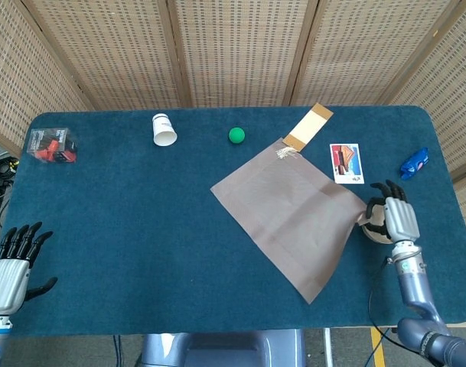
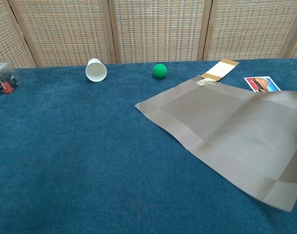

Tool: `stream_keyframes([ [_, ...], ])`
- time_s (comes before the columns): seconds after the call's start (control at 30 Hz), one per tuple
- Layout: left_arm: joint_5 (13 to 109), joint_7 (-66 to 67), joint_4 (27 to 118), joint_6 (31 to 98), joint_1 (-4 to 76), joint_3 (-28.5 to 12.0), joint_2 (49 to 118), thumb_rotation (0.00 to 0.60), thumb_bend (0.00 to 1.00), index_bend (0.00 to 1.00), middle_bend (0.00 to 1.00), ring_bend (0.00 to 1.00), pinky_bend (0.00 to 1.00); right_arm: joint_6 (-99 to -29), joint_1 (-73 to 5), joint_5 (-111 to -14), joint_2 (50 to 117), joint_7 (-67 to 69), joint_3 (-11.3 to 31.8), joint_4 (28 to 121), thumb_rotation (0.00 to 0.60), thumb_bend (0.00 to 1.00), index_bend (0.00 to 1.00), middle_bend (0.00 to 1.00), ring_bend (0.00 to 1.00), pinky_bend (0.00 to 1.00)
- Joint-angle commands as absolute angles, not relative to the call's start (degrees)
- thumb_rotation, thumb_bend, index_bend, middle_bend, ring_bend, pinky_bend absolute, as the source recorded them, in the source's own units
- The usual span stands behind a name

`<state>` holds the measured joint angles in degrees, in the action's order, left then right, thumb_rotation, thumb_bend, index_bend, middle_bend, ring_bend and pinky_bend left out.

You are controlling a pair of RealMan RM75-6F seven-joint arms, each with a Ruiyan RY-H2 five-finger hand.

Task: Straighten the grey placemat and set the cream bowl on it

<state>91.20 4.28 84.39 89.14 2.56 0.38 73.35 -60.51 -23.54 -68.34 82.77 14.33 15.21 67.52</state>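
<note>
Head view: the right robot hand sits at the surface's right edge, fingers pointing away, pinching the grey placemat by its right corner, directly over the cream bowl, which is mostly hidden. The left robot hand rests spread, holding nothing, at the near-left corner.

Chest view: the placemat lies skewed, its right side lifted; neither hand shows.

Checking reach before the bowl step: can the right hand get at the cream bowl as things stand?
Probably not yet: the right hand sits over the cream bowl but grips the grey placemat corner.
</note>
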Motion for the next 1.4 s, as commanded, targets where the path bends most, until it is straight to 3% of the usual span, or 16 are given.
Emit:
stream_keyframes([
  [0.03, 91.13, 4.35, 84.49, 88.99, 2.61, 0.41, 73.33, 0.6, 0.03, 0.15, 0.0, 0.0, 0.0, -59.34, -24.66, -66.6, 82.02, 13.64, 16.76, 66.05, 0.6, 0.56, 0.75, 0.26, 0.02, 0.03],
  [0.23, 91.16, 4.8, 84.74, 88.91, 2.67, 0.42, 73.34, 0.6, 0.03, 0.15, 0.0, 0.0, 0.0, -57.86, -25.83, -64.58, 81.44, 12.34, 18.08, 64.92, 0.6, 0.53, 0.71, 0.24, 0.02, 0.03],
  [0.3, 91.11, 4.84, 84.76, 88.88, 2.66, 0.41, 73.34, 0.6, 0.03, 0.15, 0.0, 0.0, 0.0, -57.6, -25.88, -64.72, 80.93, 11.56, 17.72, 65.04, 0.6, 0.49, 0.6, 0.16, 0.01, 0.01],
  [0.4, 91.0, 4.88, 84.62, 88.7, 2.7, 0.43, 73.39, 0.6, 0.03, 0.15, 0.0, 0.0, 0.0, -57.91, -25.4, -65.57, 80.09, 11.35, 16.91, 65.44, 0.6, 0.37, 0.34, 0.02, 0.0, 0.0],
  [0.47, 90.95, 4.71, 84.51, 88.72, 2.7, 0.39, 73.42, 0.6, 0.03, 0.15, 0.0, 0.0, 0.0, -58.58, -24.39, -66.29, 79.35, 12.19, 16.13, 66.11, 0.6, 0.31, 0.18, 0.0, 0.0, 0.0],
  [0.57, 90.86, 4.28, 84.56, 88.89, 2.71, 0.21, 73.32, 0.6, 0.03, 0.15, 0.0, 0.0, 0.0, -60.68, -22.39, -68.07, 77.47, 14.03, 15.01, 68.3, 0.6, 0.26, 0.08, 0.0, 0.0, 0.0],
  [0.97, 89.96, 3.26, 87.64, 85.78, 5.6, -1.71, 71.1, 0.6, 0.03, 0.14, 0.0, 0.0, 0.0, -75.72, -12.22, -76.65, 69.88, 16.31, 9.7, 79.64, 0.6, 0.21, 0.07, 0.0, 0.0, 0.0],
  [1.4, 87.04, 9.93, 91.13, 75.05, 16.71, -8.42, 70.64, 0.6, 0.03, 0.13, 0.0, 0.0, 0.0, -83.02, -7.76, -77.13, 67.73, 16.86, 10.27, 79.28, 0.6, 0.21, 0.04, 0.0, 0.0, 0.0],
])
